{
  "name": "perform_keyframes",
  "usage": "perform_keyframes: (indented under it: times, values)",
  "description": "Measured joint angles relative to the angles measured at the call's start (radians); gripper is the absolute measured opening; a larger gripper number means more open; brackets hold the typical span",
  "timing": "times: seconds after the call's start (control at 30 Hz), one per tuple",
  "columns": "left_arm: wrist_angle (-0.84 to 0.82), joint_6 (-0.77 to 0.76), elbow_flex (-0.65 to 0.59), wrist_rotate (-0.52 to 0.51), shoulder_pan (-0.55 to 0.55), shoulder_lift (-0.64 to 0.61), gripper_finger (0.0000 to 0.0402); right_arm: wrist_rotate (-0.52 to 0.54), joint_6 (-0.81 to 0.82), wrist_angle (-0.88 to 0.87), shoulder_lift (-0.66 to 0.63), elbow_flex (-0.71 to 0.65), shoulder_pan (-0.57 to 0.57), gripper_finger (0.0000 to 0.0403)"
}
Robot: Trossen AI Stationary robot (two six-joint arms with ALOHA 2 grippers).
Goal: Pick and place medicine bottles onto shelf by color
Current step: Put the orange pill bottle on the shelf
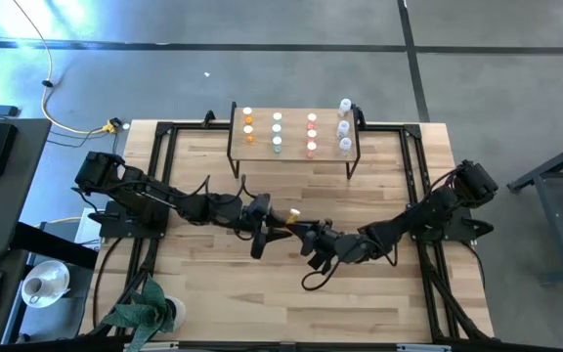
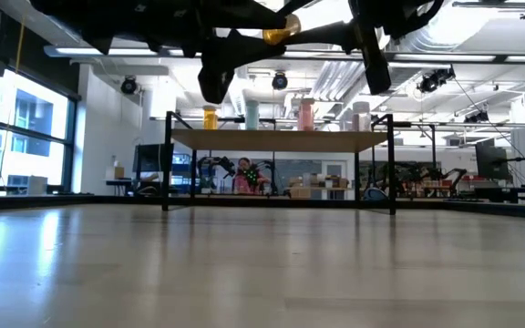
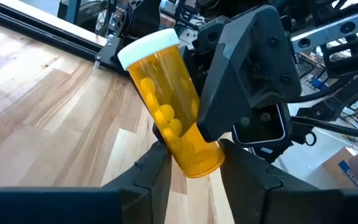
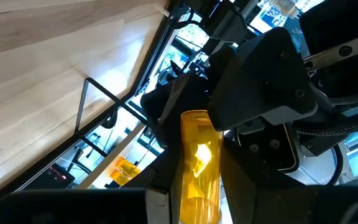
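An orange medicine bottle [image 3: 166,106] with a white cap [image 3: 148,45] hangs over the middle of the table [image 1: 379,293], between my two grippers. My left gripper [image 3: 194,171] comes from the table's left and my right gripper [image 4: 197,202] from its right, and both are shut on it. In the high view the bottle [image 1: 294,212] shows as a small orange spot where the arms meet. The shelf [image 1: 294,110] stands at the table's far edge. It carries upright bottles in columns: orange [image 1: 248,125], green [image 1: 277,129], red [image 1: 312,133] and clear [image 1: 344,122]. My left gripper pinches the bottle's bottom end [image 3: 197,158] between its two fingers, one finger [image 3: 157,165] on each side. The fingers come about level from the table's left. The bottle slants up and away from them, cap end far, clear of the table. My right gripper pinches the bottle's orange body [image 4: 197,180] between its two fingers [image 4: 241,186], coming about level from the table's right. The bottle runs out beyond the fingers toward my left gripper. It is lifted clear of the table.
Black frame rails [image 1: 159,176] run along the table's sides. A potted plant [image 1: 150,308] stands at the near left corner. The low view shows bare tabletop [image 2: 262,264] under the arms and the shelf [image 2: 281,139] behind them.
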Motion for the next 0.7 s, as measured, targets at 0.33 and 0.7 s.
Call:
perform_keyframes:
  times: [0.33, 0.7]
  values:
    - [-0.001, 0.005, 0.000, 0.002, 0.000, 0.000, 0.0101, -0.008, 0.001, -0.009, -0.001, 0.000, 0.000, 0.0076]
    - [-0.002, 0.027, 0.000, 0.005, 0.000, 0.000, 0.0093, -0.001, 0.006, -0.011, -0.001, 0.000, 0.000, 0.0076]
